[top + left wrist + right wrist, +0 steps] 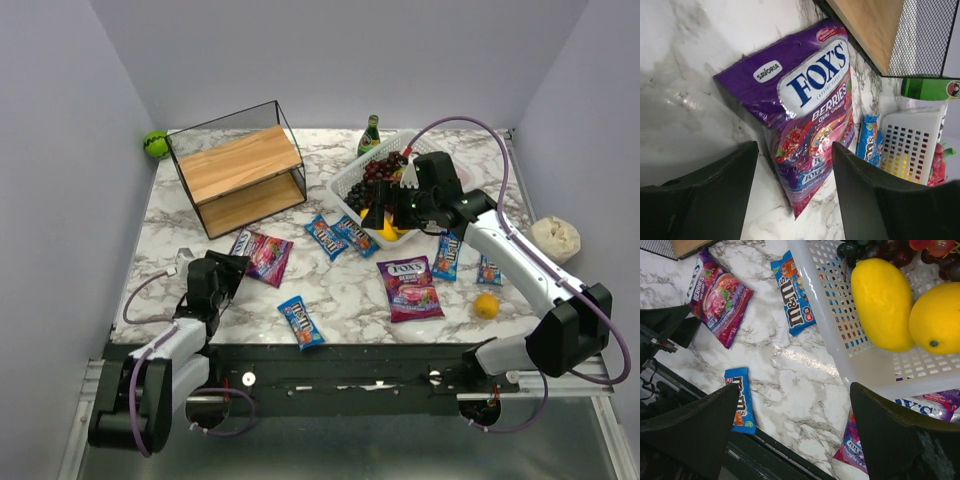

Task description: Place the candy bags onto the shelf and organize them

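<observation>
Marbled worktop (350,290), grey walls; shelf (240,175) at rear left. Candy bags lie flat on the worktop, in front of the shelf and to its right. One purple bag (264,255) just in front of the shelf; left end effector (793,147) agape over it, gripping nothing. Right end effector (794,387) spread wide, empty, by the white basket (350,180) right of the shelf.

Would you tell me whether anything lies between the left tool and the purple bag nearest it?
Nothing visible does; the purple bag lies on the table directly before the open left tool.
</observation>
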`<state>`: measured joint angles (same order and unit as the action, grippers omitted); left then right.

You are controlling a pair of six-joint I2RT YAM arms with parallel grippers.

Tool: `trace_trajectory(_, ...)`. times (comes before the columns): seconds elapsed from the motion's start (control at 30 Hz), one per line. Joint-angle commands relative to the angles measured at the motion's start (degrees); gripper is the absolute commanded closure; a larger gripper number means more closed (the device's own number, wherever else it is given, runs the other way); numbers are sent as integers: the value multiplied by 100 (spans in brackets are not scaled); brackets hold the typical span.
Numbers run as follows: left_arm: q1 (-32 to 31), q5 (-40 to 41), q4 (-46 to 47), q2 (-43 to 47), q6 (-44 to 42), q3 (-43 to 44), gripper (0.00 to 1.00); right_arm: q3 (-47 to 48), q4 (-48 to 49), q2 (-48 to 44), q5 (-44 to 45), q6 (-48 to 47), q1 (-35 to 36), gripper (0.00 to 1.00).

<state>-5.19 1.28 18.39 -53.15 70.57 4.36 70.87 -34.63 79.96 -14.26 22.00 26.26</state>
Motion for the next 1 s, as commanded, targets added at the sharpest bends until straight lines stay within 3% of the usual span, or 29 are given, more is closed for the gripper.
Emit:
trace_trajectory(0.0, 27, 75, 480, -1247, -376, 309, 40, 76, -184, 72, 134, -38, -24, 0)
trace_trajectory(0.07, 27, 39, 403, -1435, -386, 460, 54, 93, -219, 63, 169, -55, -16, 0)
trace_trajectory(0.1, 27, 65, 385, -1348, -429, 460, 69, 102, -228, 37, 204, -64, -16, 0)
trace_trajectory(0.27, 27, 206, -378, -602, -649, 644, 99, 102, -237, -25, 248, -99, -16, 0)
trace_trajectory(0.4, 27, 136, -1756, 144, -1271, 1285, 100, 164, -255, -42, 275, -117, -16, 0)
trace_trajectory(0.53, 27, -627, -2497, 375, -2552, 2418, 100, 278, -255, -69, 292, -213, -16, 0)
trace_trajectory(0.73, 27, -1927, -3736, 15, -3812, 4244, 100, 769, -473, 160, 319, -389, -51, 0)
trace_trajectory(0.97, 27, -2860, -4089, -652, -4806, 5706, 100, 1201, -527, 230, 266, -617, -148, 0)
